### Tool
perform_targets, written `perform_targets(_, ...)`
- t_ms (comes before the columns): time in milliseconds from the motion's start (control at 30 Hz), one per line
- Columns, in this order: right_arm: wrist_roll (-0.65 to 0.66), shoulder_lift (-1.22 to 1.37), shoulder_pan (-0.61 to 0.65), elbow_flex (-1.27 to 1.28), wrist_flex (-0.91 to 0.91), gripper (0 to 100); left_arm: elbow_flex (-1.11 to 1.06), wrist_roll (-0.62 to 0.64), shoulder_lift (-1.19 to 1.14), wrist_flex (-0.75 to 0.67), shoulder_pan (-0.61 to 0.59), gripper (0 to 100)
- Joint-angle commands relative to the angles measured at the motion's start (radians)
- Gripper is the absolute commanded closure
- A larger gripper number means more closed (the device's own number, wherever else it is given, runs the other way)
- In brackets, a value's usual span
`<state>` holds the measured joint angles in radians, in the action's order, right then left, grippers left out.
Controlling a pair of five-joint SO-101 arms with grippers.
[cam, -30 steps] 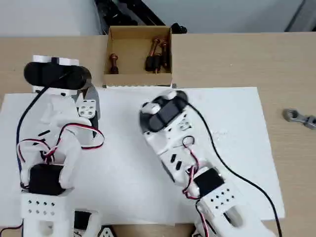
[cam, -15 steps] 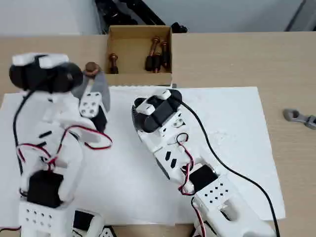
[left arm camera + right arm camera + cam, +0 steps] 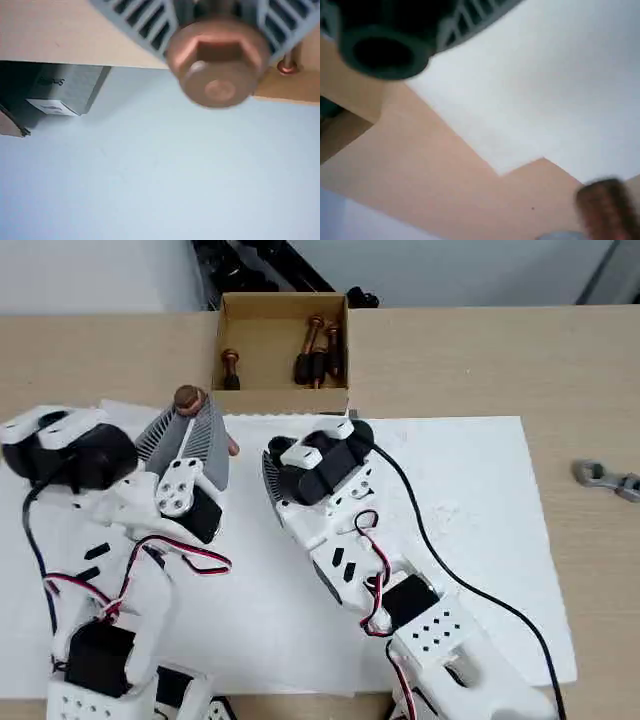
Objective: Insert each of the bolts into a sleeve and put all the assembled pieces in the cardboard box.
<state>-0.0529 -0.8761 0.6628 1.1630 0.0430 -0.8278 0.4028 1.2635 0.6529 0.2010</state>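
Left pincer (image 3: 188, 418): I see it clamped on a bolt (image 3: 187, 399), just short of the box (image 3: 280, 400) at the tabletop's far edge.
Right pincer (image 3: 270, 472): grips a sleeve (image 3: 382, 47).
Risk: if I misalign them, the bolt could jam and drop.

The bolt (image 3: 218, 65) was coppery metal with a dull shine, the sleeve (image 3: 382, 52) matt black. The box (image 3: 280, 401) was plain cardboard, the table (image 3: 480, 360) smooth wood, the sheet (image 3: 470, 490) matt paper.
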Motion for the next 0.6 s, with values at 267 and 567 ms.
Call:
perform_targets(267,-0.031,0.002,0.013,-0.003,-0.022,99.1,-0.05,0.018,0.018,-0.032,0.104,100)
perform_targets(567,0.003,0.065,0.058,0.006,-0.03,99.1,-0.015,-0.046,-0.029,-0.029,0.133,100)
